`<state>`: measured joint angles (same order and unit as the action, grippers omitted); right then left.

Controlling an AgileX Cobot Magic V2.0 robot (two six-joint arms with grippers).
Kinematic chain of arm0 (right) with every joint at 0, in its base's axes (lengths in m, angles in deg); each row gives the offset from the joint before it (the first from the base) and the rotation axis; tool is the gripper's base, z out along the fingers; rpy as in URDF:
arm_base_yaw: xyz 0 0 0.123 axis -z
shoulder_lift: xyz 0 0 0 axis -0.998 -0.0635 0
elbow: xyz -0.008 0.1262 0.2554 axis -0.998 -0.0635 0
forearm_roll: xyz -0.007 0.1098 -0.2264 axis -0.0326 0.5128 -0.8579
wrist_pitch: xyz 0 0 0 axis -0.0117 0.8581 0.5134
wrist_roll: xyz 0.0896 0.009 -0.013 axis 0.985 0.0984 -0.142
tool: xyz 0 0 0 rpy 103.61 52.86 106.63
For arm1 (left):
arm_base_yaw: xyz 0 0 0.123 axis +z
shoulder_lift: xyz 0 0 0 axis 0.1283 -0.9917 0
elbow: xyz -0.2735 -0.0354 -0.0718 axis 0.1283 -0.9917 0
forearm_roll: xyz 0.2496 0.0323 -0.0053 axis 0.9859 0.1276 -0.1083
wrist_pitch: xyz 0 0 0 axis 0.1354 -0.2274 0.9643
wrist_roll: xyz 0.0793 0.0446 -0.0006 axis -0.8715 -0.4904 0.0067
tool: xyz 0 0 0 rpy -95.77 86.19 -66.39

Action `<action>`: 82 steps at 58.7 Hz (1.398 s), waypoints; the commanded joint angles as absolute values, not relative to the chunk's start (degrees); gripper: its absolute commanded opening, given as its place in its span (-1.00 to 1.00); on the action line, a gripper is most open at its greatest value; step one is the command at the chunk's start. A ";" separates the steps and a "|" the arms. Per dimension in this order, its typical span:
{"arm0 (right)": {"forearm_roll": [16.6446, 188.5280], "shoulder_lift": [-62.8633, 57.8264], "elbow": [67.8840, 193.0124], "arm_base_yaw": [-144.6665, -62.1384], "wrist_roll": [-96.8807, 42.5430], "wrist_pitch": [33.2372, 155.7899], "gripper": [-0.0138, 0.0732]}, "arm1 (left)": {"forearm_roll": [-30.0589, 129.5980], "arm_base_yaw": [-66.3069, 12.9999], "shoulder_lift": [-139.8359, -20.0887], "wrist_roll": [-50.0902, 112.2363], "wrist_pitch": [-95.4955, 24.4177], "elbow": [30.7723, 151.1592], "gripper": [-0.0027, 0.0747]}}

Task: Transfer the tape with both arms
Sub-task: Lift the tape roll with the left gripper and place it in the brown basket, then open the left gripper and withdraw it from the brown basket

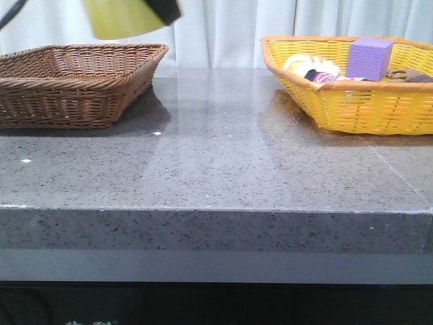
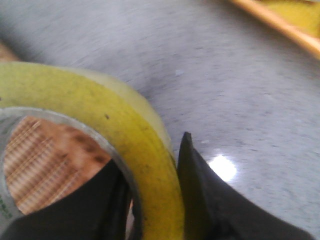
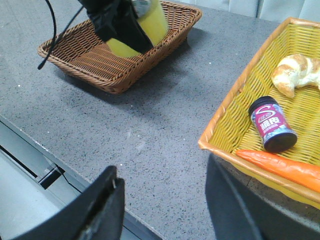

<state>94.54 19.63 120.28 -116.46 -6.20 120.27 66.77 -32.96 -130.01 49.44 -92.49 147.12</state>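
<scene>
Two baskets sit on the table (image 1: pixel 223 169) in front view, the tape (image 1: pixel 125 17) held high above the brown basket (image 1: pixel 74 81); in left wrist view the left gripper (image 2: pixel 152 200) pinches the roll's wall, one finger inside the core. Right wrist view shows the right gripper (image 3: pixel 165 200) partly open near the yellow basket (image 3: pixel 235 125), the tape over the brown one.

Brown basket (image 1: pixel 74 81) left; yellow basket (image 1: pixel 358 101) holds purple block (image 1: pixel 369 57).

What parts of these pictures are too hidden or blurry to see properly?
- Left gripper: front view's top edge cuts it off.
- Tape: blurred in left wrist view; core print unreadable.
- Brown basket: its floor is hidden by its own wall in front view.
- Jar: label too small to read.
</scene>
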 commanded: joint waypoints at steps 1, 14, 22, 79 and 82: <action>94.63 19.77 121.64 -116.50 -6.20 115.91 0.24 | 66.11 -29.89 -126.79 52.23 -89.68 149.16 -0.47; 94.63 19.77 121.64 -116.50 -6.20 115.85 0.24 | 66.32 -24.50 -129.51 52.45 -89.55 149.07 -0.47; 94.63 19.77 121.64 -116.50 -6.20 115.85 0.24 | 66.57 -22.73 -131.57 52.45 -88.93 149.07 -0.47; 94.63 19.77 121.64 -116.50 -6.20 115.85 0.24 | 67.78 -22.46 -127.87 58.62 -92.49 149.98 0.13; 94.63 19.77 121.64 -116.50 -6.20 115.85 0.24 | 67.88 -23.27 -125.40 58.84 -93.06 148.67 0.13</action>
<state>94.54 19.63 120.28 -116.46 -6.20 120.27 68.39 -21.94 -132.32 57.40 -93.10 148.08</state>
